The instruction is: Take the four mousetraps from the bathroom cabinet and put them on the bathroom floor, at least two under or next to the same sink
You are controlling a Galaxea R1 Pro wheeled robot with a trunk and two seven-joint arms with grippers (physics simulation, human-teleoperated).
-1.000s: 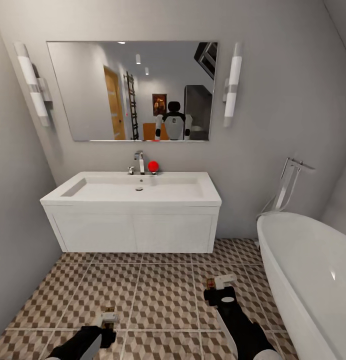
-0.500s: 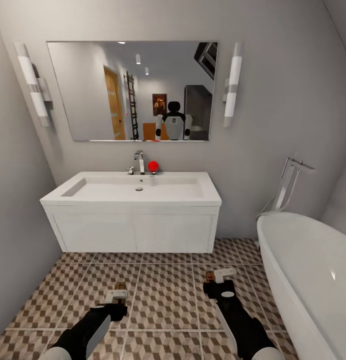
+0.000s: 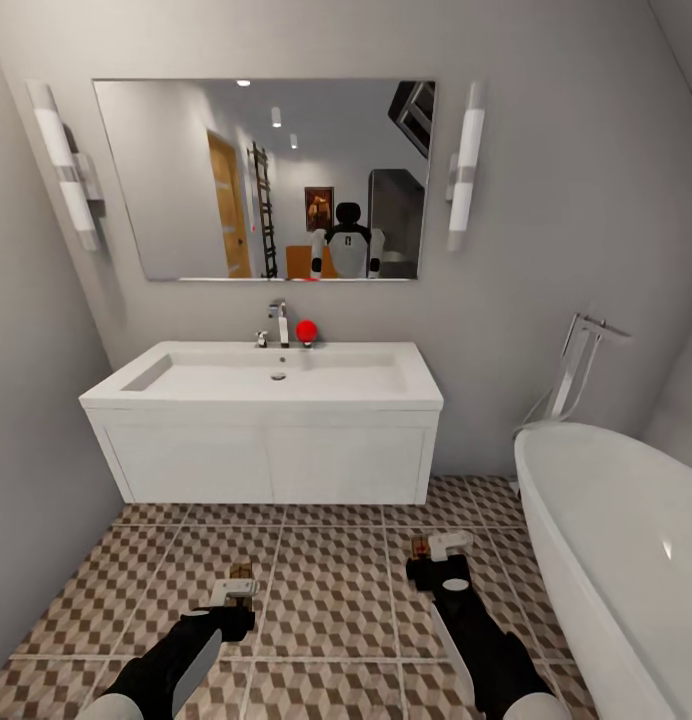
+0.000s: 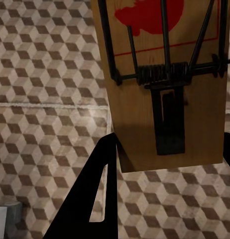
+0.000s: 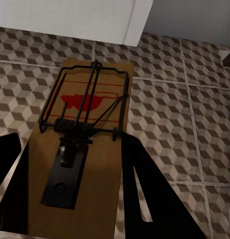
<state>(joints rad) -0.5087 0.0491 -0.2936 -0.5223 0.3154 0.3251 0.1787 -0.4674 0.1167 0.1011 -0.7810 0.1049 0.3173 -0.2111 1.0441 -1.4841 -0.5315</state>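
Both grippers hover low over the cube-patterned bathroom floor [image 3: 331,590], in front of the white sink [image 3: 276,380] on its wall-hung vanity [image 3: 271,462]. My left gripper [image 3: 236,588] is shut on a tan mousetrap [image 3: 241,572]. In the left wrist view this mousetrap [image 4: 165,84], with its red spot and wire frame, sits between dark fingers [image 4: 90,199]. My right gripper [image 3: 441,550] is shut on a second mousetrap [image 3: 419,547], and the right wrist view shows that mousetrap [image 5: 80,149] beside a dark finger [image 5: 145,189], above the tiles near the vanity's corner [image 5: 137,20]. The cabinet is in view.
A white bathtub [image 3: 616,540] with a chrome filler [image 3: 576,365] stands at the right. The left wall [image 3: 36,480] is close to the vanity. A chrome faucet [image 3: 279,322] and a red ball [image 3: 306,331] sit on the sink. A mirror [image 3: 266,180] hangs above.
My left arm has reached forward toward the vanity with its mousetrap. The right gripper has shifted slightly. In the last half second both arms have held almost still.
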